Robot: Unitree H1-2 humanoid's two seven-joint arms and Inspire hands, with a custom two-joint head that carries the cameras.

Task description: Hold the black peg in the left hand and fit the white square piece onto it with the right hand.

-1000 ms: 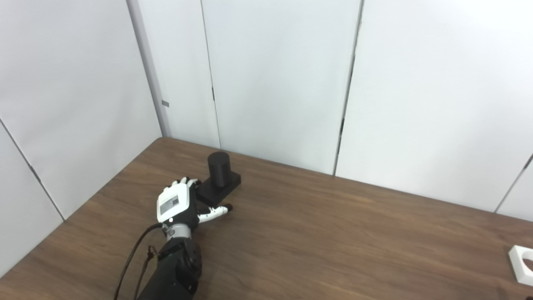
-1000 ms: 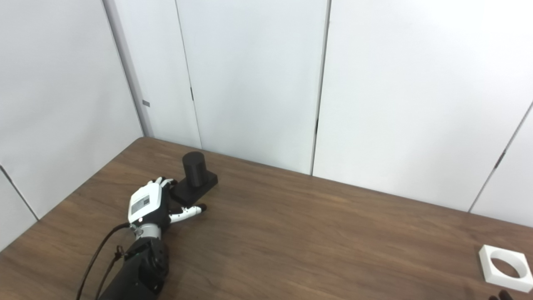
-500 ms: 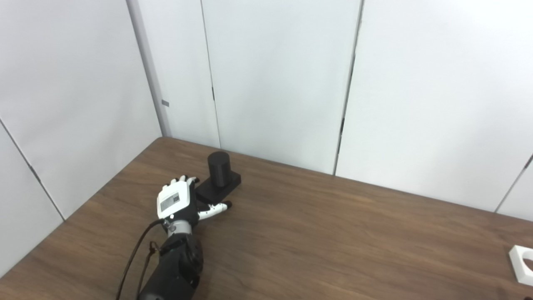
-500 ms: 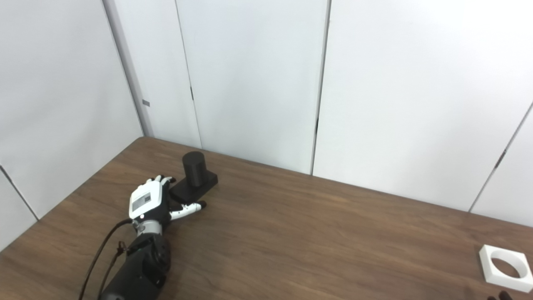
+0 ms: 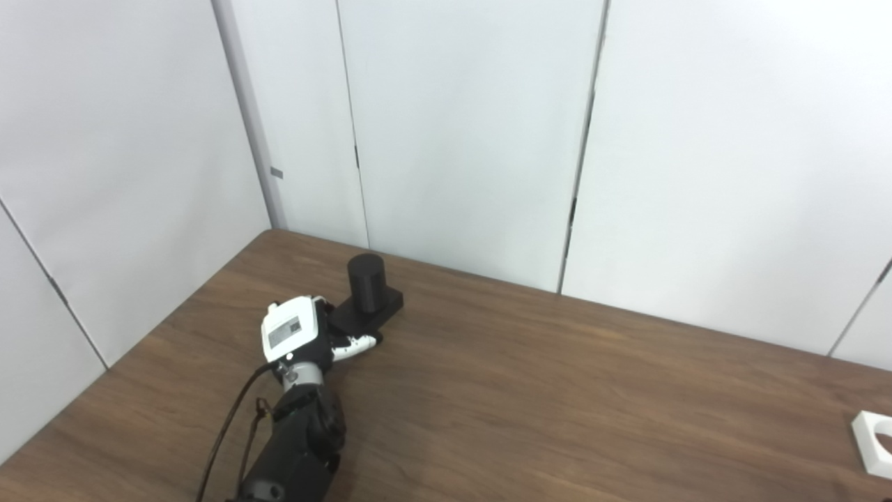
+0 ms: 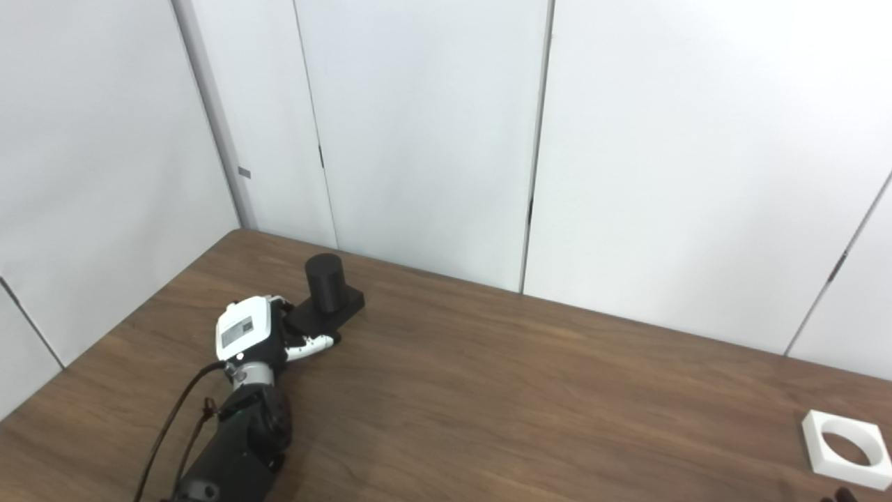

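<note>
Open table (image 6: 557, 390) separates black peg (image 6: 325, 282) from white square piece (image 6: 845, 447).

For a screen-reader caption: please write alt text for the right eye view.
The robot's left hand rests against the near end of the black peg on its flat base, on a wooden table. The white square piece lies far right.

Bright, even light, soft shadows (barely any); slightly soft focus, pale sheen on the table (image 5: 529, 390)

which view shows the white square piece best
The right eye view: the whole white square piece shows, round hole included, lying near the table's right edge. In the left eye view the picture's right edge cuts it off, leaving only part of it.
</note>
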